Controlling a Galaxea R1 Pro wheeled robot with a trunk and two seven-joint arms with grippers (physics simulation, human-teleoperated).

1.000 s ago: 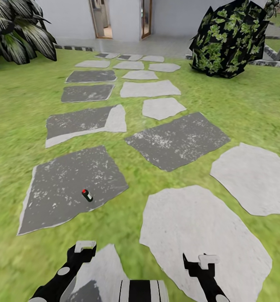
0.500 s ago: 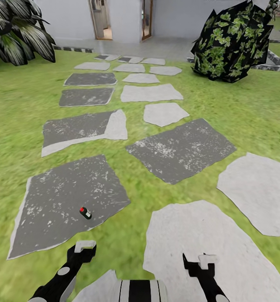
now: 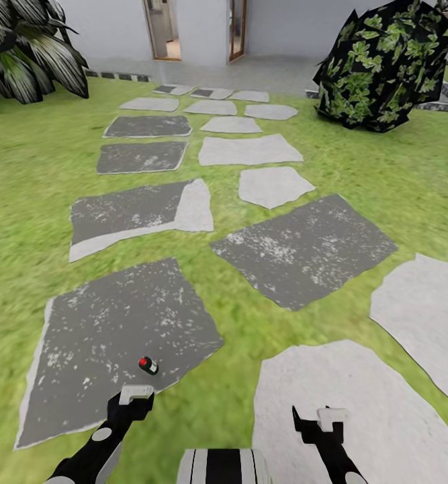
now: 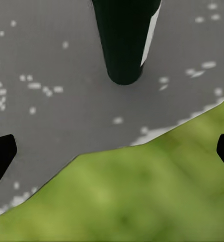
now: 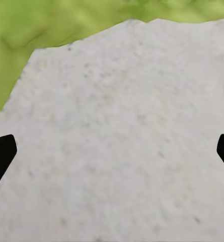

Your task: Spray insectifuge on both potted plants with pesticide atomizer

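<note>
My left gripper [image 4: 112,151] has its jaws spread wide with nothing between them, only the dark tips of its fingers [image 4: 1,154] showing at the edges of the wrist view; it hangs above the rim of a dark grey stepping stone [image 3: 109,329] where stone meets lawn [image 3: 22,181]; I see the pesticide atomizer [image 3: 148,365] standing on that stone near its edge, just ahead of the left gripper [image 3: 135,395] and untouched; in the left wrist view the bottle [image 4: 124,40] is a dark green body with a white label; my right gripper [image 5: 112,151] is equally wide and empty, over a pale stepping stone [image 5: 117,141], well apart from the bottle.
</note>
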